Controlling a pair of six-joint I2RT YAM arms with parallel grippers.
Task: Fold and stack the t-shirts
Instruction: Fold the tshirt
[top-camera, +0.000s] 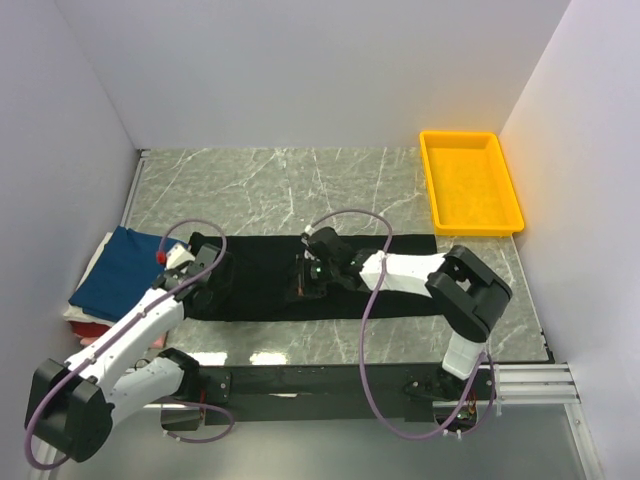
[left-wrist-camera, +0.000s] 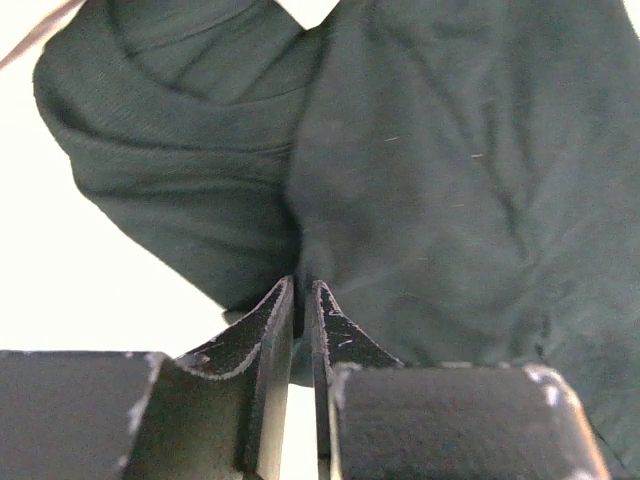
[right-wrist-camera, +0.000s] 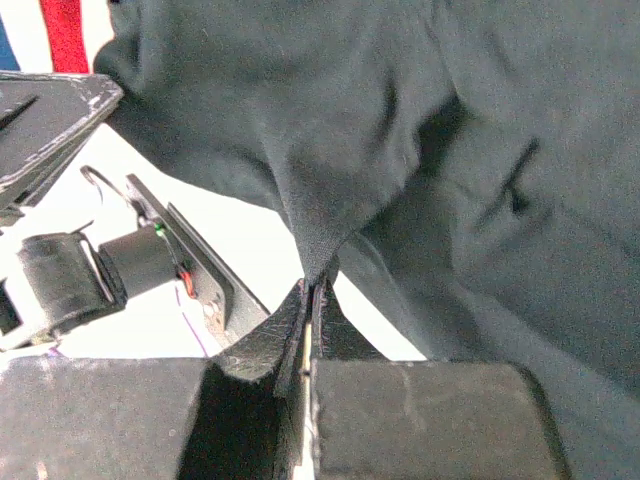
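Your right claw (right-wrist-camera: 308, 288) is clamped on a fold of the black shirt (top-camera: 260, 290), tenting the cloth up near the middle of its length. The shirt lies as a long band across the bench (top-camera: 300, 190), running left to right. Your left claw (left-wrist-camera: 303, 292) is at its left end, jaws a slit apart with cloth at the tips; gripped or not, I can't tell. The navy shirt (top-camera: 115, 270) lies folded at the left edge, and the tray (top-camera: 431, 185) is at far right.

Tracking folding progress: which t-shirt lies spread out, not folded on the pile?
The black t-shirt, stretched across the middle; the navy-blue t-shirt lies folded at the left, atop others.
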